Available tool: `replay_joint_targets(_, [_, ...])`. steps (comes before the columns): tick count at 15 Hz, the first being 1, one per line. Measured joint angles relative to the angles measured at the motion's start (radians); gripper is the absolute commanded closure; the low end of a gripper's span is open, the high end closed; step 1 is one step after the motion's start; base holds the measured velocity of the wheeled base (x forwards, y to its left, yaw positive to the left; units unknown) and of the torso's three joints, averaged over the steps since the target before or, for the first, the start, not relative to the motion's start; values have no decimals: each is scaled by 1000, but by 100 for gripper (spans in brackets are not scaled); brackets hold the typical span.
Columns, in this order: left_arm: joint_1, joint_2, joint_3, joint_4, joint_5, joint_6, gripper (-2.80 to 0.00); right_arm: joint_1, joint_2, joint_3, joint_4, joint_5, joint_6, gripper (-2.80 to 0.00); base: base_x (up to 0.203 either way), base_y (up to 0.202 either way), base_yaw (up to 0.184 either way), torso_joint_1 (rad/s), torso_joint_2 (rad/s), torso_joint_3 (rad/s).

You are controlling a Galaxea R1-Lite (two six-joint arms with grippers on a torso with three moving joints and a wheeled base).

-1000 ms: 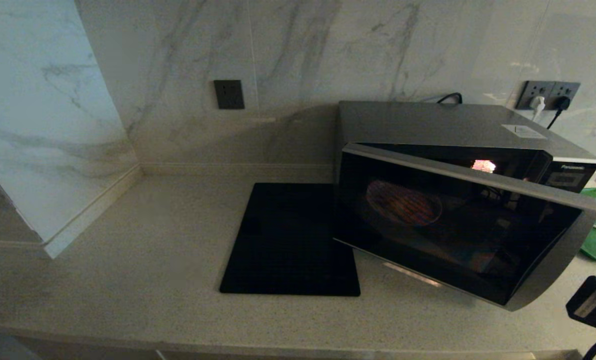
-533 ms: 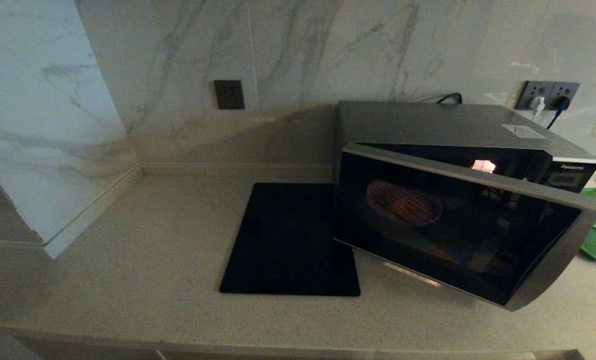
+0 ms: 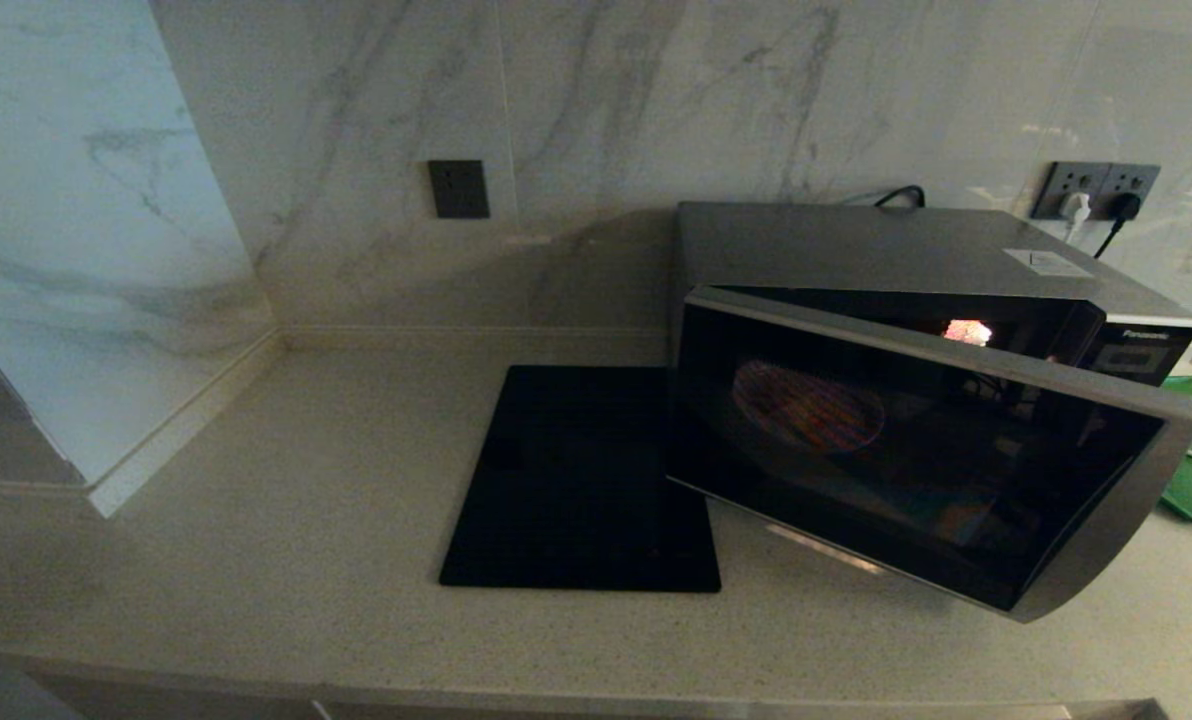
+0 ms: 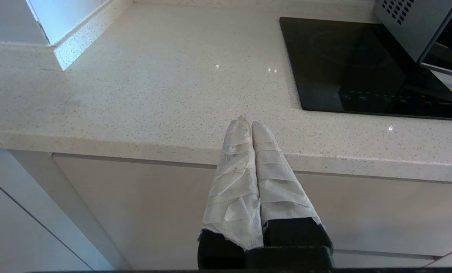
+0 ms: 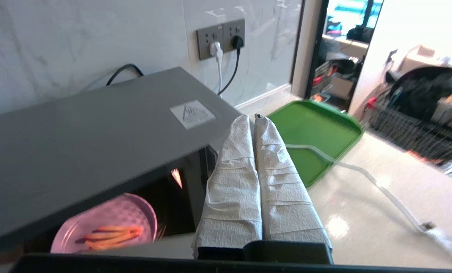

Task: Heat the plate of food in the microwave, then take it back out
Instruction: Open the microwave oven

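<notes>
Figure: the microwave (image 3: 916,400) stands on the bench (image 3: 306,520) with its door (image 3: 906,460) swung partly open, hinged at the side nearest the black mat (image 3: 581,480). Inside, the interior lamp glows and the plate of food (image 5: 108,227) rests in the cavity; in the right wrist view you can see its pale pink rim and the orange-brown sticks on it, and through the dark door glass in the head view it shows as a dim round shape.

The right end effector (image 5: 254,119) is clenched, its wrapped fingers pressed together and holding nothing. It hovers above the right-hand end of the microwave, near the green tray (image 5: 317,132), apart from the door and the plate. The left end effector (image 4: 245,123) is likewise clenched and empty, parked below the front edge of the bench.

Judged from this arrangement, either the loading or the retrieval step is in hand: the frames do not tell whether heating has already been done. If you are loading, the next move calls for bringing the right end effector against the free edge of the door and pushing it fully closed. If you are retrieving, you must first swing the door wider, since the present gap looks too narrow for a level withdrawal of the plate.
</notes>
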Motion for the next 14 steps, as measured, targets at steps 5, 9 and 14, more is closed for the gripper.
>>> replay_joint_targets(5, [0, 0, 0, 0, 0, 0, 0, -65, 136, -400, 186, -20, -26, 0, 0, 0, 0, 0, 0, 0])
replay_joint_targets(9, [1, 0, 0, 0, 0, 0, 0, -202, 224, -724, 214, -26, -199, 0, 0, 0, 0, 0, 0, 0])
replay_joint_targets(14, [0, 0, 0, 0, 0, 0, 0, -321, 272, -737, 461, -30, -317, 0, 0, 0, 0, 0, 0, 0])
